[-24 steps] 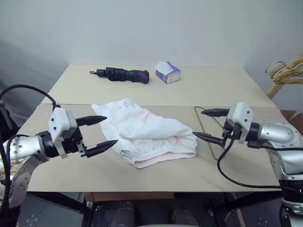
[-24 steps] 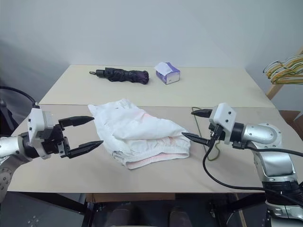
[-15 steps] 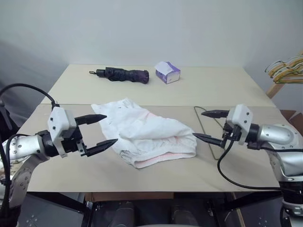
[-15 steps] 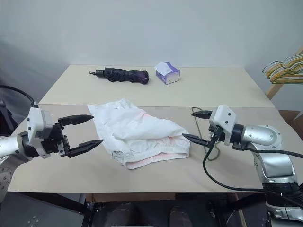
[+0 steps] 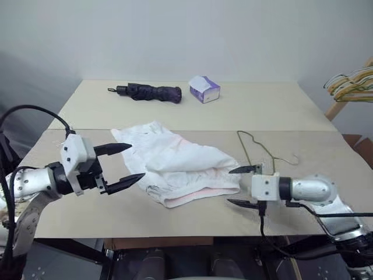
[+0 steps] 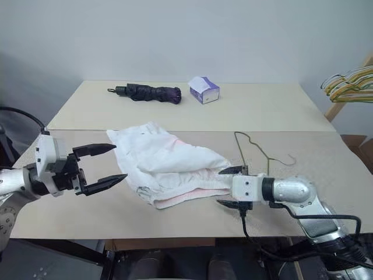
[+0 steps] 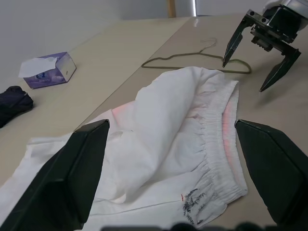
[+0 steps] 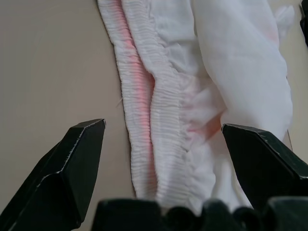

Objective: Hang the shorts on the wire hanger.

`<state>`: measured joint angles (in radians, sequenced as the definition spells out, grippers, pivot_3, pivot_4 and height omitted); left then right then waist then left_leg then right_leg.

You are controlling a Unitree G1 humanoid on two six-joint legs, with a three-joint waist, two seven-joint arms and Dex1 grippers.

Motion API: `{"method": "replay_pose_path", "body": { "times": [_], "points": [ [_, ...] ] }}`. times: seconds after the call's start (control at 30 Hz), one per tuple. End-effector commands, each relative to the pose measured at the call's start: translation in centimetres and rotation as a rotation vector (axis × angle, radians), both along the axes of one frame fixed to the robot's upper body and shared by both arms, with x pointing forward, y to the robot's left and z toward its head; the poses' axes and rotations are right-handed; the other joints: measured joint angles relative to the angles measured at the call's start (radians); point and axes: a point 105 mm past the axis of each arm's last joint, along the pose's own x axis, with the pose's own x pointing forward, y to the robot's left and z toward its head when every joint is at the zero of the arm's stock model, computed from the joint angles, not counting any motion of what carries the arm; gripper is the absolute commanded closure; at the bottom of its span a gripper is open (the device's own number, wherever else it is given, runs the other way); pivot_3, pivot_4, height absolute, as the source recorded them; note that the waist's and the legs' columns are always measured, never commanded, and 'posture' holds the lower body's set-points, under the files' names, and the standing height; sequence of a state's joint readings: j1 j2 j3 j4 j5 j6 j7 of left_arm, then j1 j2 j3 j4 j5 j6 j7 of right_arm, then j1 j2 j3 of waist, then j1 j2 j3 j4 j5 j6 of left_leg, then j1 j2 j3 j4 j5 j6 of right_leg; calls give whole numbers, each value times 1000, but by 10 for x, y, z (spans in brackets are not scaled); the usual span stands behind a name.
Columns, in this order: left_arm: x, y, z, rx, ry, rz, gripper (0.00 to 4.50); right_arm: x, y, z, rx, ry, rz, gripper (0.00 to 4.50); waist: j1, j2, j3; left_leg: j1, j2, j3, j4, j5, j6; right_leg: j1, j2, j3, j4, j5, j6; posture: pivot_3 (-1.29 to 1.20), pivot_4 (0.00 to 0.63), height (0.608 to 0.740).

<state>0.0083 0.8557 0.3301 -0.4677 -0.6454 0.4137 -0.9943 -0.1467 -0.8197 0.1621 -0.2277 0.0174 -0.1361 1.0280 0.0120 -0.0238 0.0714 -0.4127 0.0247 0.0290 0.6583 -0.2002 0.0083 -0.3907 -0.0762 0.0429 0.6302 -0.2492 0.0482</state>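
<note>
The white shorts (image 5: 175,166) lie crumpled in the middle of the near table, with the gathered waistband (image 8: 154,120), pink inside, at their right end. The wire hanger (image 5: 256,149) lies flat just right of them, its hook (image 5: 291,158) pointing right. My right gripper (image 5: 230,186) is open, low over the table at the waistband end, its fingers on either side of the waistband edge and apart from the cloth. My left gripper (image 5: 135,161) is open at the shorts' left edge, nothing between its fingers. The left wrist view shows the shorts (image 7: 178,144), the wire hanger (image 7: 192,57) and the right gripper (image 7: 243,77).
A folded dark umbrella (image 5: 148,92) and a purple-and-white tissue box (image 5: 204,89) lie on the far table. Bunched yellow and green hangers (image 5: 349,84) hang off to the right. Bare table top (image 5: 87,216) runs along the front edge.
My right gripper has dropped and moved left and nearer, from over the wire hanger to the waistband end of the shorts, uncovering the hanger. The left gripper has kept still.
</note>
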Motion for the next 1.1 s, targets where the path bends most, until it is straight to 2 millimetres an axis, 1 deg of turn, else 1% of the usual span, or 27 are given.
{"method": "replay_pose_path", "body": {
  "times": [0.03,0.1,0.2,0.3,0.33,0.4,0.47,0.53,0.63,0.67,0.77,0.87,0.97,1.03,1.07,1.1],
  "points": [
    [-4,-5,7,6,-51,-24,0,-4,16,4,-14,-82,79,14,0,0,0,0,0,0,0,0,0,0,0,0,0,0,0,82,23,740],
    [-3,-6,7,8,-51,-28,0,3,21,-7,-87,-119,81,14,-1,0,0,0,0,0,0,0,0,0,0,0,0,0,0,76,31,740],
    [-2,-7,8,8,-52,-33,0,9,22,-22,-185,-137,95,14,-1,0,0,3,0,0,0,0,0,1,0,0,0,0,0,76,31,740],
    [-2,-10,8,2,-47,-48,0,21,19,-34,-285,-181,108,612,-1,0,0,3,0,0,0,0,0,0,0,0,0,0,-1,77,35,740],
    [-2,-11,9,-2,-46,-53,0,26,17,-35,-311,-198,108,874,-1,0,0,3,0,0,0,0,0,0,0,0,0,0,-1,77,35,740],
    [-3,-13,9,-9,-43,-58,0,35,13,-36,-346,-222,87,1591,-1,0,0,4,0,0,0,0,0,0,0,0,0,0,-1,77,35,740],
    [-4,-13,9,-11,-42,-60,0,41,10,-37,-369,-233,80,2334,0,0,0,5,0,1,0,0,0,0,0,0,0,0,-1,74,37,740],
    [-5,-15,8,-14,-39,-63,0,44,7,-41,-398,-224,82,3112,0,0,0,5,0,0,0,0,0,1,0,0,0,0,-1,74,38,740],
    [-6,-16,8,-21,-29,-73,0,43,8,-46,-412,-197,95,4225,-1,0,0,5,0,0,0,0,1,2,0,0,0,1,-2,75,36,740],
    [-6,-16,8,-23,-28,-74,0,43,10,-47,-408,-197,96,4479,-1,0,0,5,0,1,0,1,1,2,0,0,0,1,-2,75,36,740],
    [-6,-17,9,-25,-31,-74,0,45,13,-45,-389,-204,92,4479,-3,0,0,6,1,0,0,1,1,2,0,0,0,0,-2,74,35,740],
    [-5,-18,9,-28,-33,-73,0,48,11,-39,-368,-225,82,4479,-6,0,0,7,1,1,0,0,1,3,1,1,0,0,-2,74,35,740],
    [-5,-19,8,-32,-35,-76,0,55,-13,-22,-410,-280,102,4479,-6,0,0,6,1,1,0,1,1,2,1,1,0,0,-2,69,35,740],
    [-5,-19,8,-34,-36,-78,0,62,-25,-11,-434,-315,103,4479,-2,0,1,5,0,1,0,1,2,2,0,1,0,0,-2,69,35,740],
    [-4,-20,8,-34,-36,-79,0,66,-30,-5,-451,-338,103,4479,-1,0,1,6,0,1,0,4,6,2,-1,1,0,1,-2,69,35,740],
    [-3,-20,7,-37,-37,-81,0,76,-40,2,-492,-371,84,4479,-2,0,1,6,0,1,0,4,6,2,-1,1,0,1,-2,69,35,740]
  ]
}}
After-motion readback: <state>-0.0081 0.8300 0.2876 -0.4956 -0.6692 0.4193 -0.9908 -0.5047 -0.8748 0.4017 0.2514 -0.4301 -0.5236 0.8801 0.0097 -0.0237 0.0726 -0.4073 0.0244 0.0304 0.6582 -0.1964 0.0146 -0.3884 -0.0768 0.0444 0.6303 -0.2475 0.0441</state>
